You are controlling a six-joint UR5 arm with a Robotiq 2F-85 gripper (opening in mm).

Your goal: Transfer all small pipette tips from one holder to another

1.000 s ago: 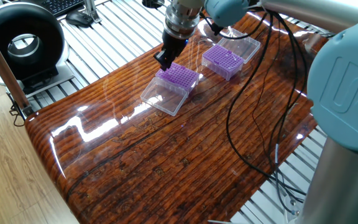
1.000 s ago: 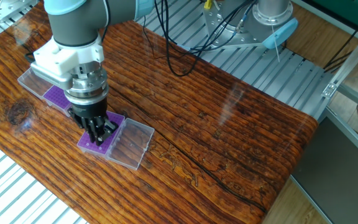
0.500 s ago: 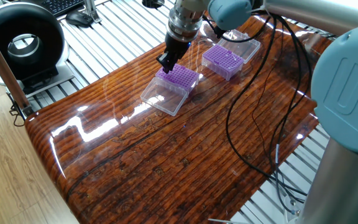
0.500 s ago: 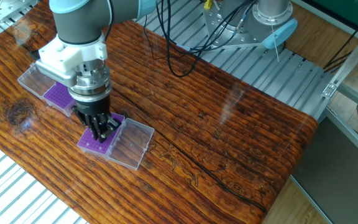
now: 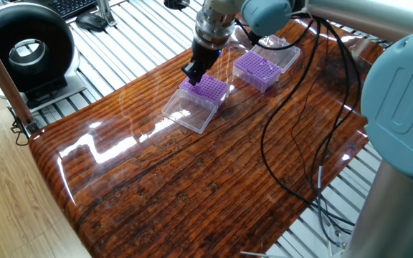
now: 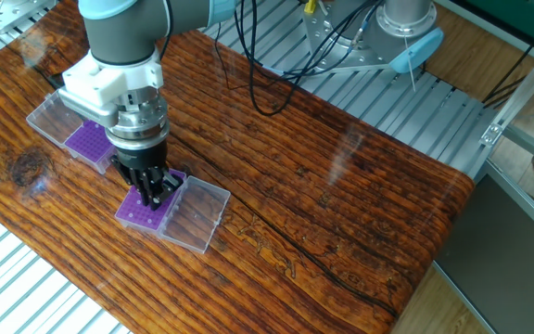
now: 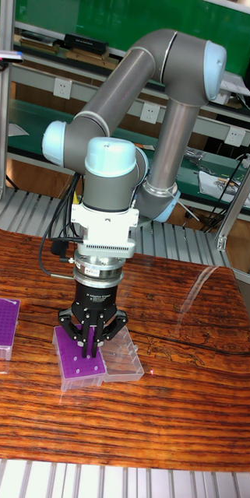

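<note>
Two purple boxes with open clear lids lie on the wooden table. My gripper hangs over the nearer purple box, at its far-left corner, fingertips just above its dotted top. The other fixed view shows the gripper over that box, with its lid alongside. From the tall view the fingers stand a narrow gap apart over the box; anything between them is too small to see. The second purple box carries a dense dotted grid of small holes.
A black round device stands off the table's left end. Black cables drape from the arm across the table's right half. The arm's large joint fills the right side. The rounded table edge drops to the floor.
The gripper has shifted a little along the nearer box toward its middle and lowered slightly. The boxes and lids have not moved.
</note>
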